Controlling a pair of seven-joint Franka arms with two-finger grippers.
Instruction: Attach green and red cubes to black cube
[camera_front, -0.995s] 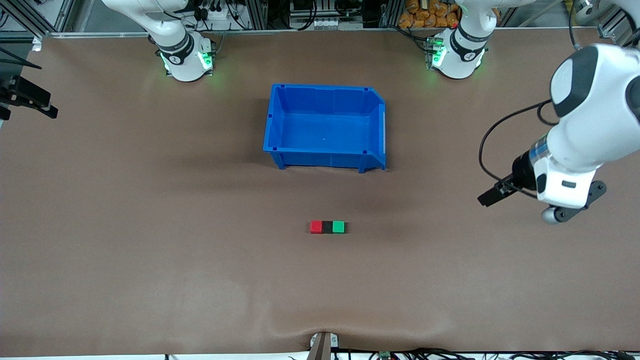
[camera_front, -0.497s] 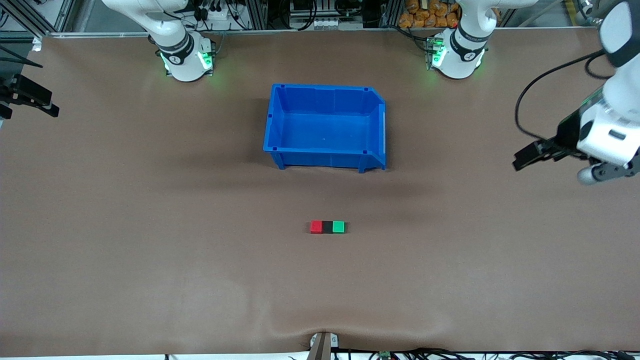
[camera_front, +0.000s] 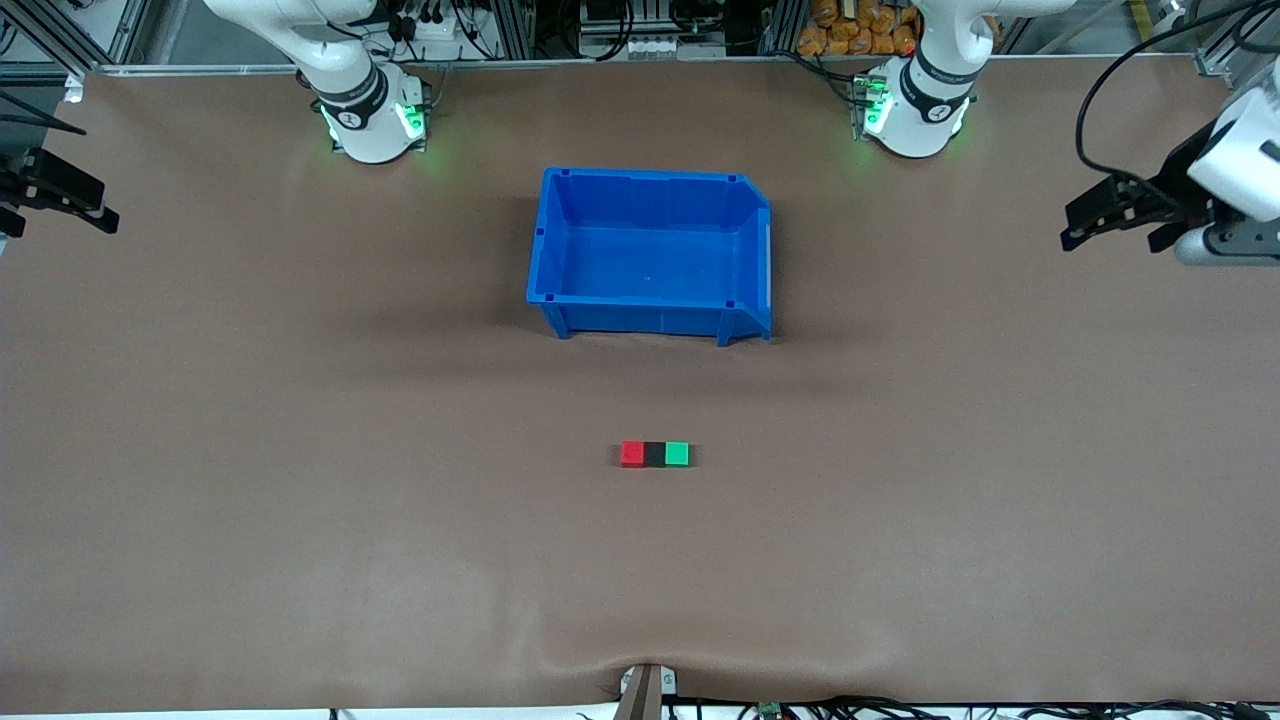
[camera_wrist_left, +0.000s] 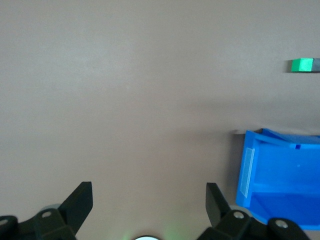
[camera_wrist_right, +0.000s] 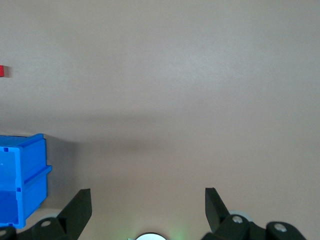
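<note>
Red cube (camera_wrist_right: 2, 71) cut by right wrist view's edge

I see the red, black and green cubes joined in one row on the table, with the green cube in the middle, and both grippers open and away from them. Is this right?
Not quite. In the front view the black cube is in the middle, with the red cube and green cube at its ends. The rest holds: the row lies on the table, and the left gripper and right gripper are open, away from it.

White arms with green-lit bases, black cables, and a black two-fingered left pincer (camera_front: 1085, 222).
</note>
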